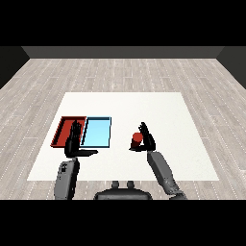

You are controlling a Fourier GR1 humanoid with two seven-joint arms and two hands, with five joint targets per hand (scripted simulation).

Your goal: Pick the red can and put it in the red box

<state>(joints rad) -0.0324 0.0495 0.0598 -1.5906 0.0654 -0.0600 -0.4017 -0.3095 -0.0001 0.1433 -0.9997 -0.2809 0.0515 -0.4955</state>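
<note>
The right hand, fingers open beside the upright red can at mid-bench, has the red tray well off at nine o'clock, where the left hand waits, fingers straight.

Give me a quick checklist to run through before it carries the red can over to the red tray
1. Right hand curled round the red can: not ok, its fingers are still straight.
2. Can lifted off the table: cannot tell.
3. Red tray free of objects: ok.
4. Left hand out of the way: not ok, it overlaps the red tray's near edge.
5. Light blue tray lies between can and red tray, so the can must cross it: not ok.
</note>
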